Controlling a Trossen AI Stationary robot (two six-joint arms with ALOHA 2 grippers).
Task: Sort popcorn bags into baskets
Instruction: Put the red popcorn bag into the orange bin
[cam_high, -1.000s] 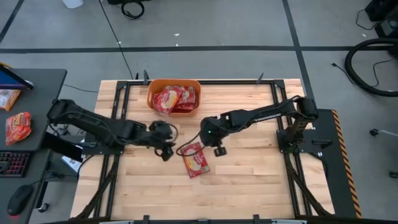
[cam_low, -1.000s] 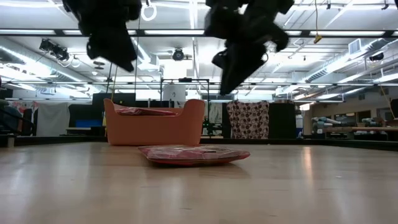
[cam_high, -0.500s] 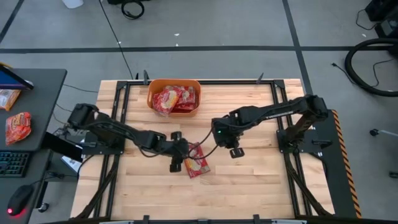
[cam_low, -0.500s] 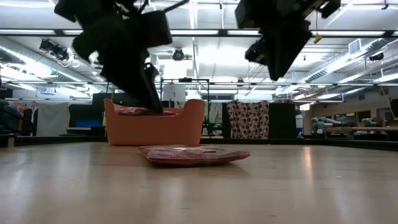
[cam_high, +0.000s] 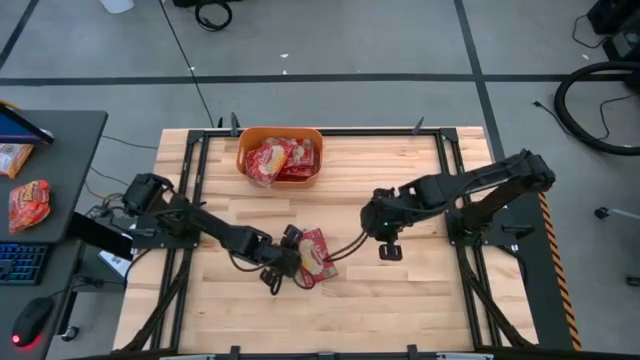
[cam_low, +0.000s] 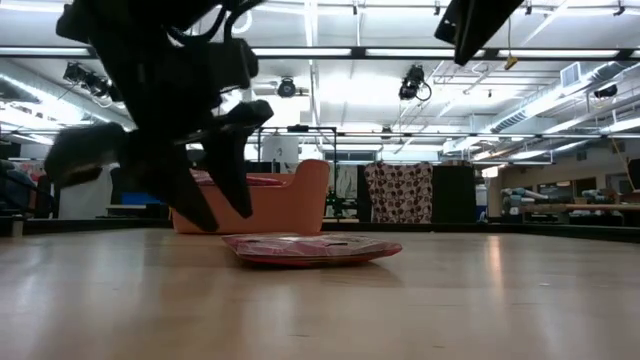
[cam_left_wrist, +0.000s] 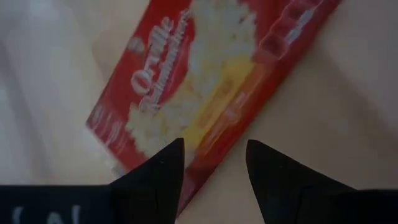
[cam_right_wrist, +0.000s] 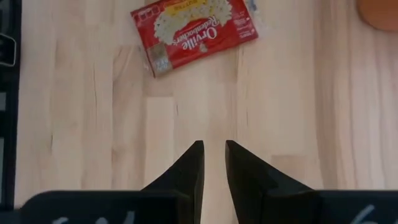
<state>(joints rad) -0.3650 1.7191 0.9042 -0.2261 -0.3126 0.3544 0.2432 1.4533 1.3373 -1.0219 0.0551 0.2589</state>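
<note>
One red popcorn bag (cam_high: 316, 257) with a cream-yellow label lies flat on the wooden table near its middle, also seen in the low view (cam_low: 312, 248). My left gripper (cam_high: 293, 265) is open and stands low at the bag's left side. In its wrist view the two fingertips (cam_left_wrist: 214, 149) straddle the bag's long edge (cam_left_wrist: 217, 124) without touching it. My right gripper (cam_high: 388, 245) is raised to the right of the bag, its fingers a narrow gap apart (cam_right_wrist: 213, 146) and empty. The orange basket (cam_high: 243, 150) at the far edge holds several red bags.
The basket (cam_low: 305, 200) stands behind the loose bag in the low view. A dark side table on the left carries two more red packets (cam_high: 28, 200), a keyboard and a mouse. Bare wood lies near and right of the bag (cam_right_wrist: 186, 31).
My left gripper has swung from the table's left-middle toward the near edge and right, coming down beside the loose bag with its fingers open. My right gripper has drawn back from the bag toward the table's right edge and risen. The bag has stayed where it was.
</note>
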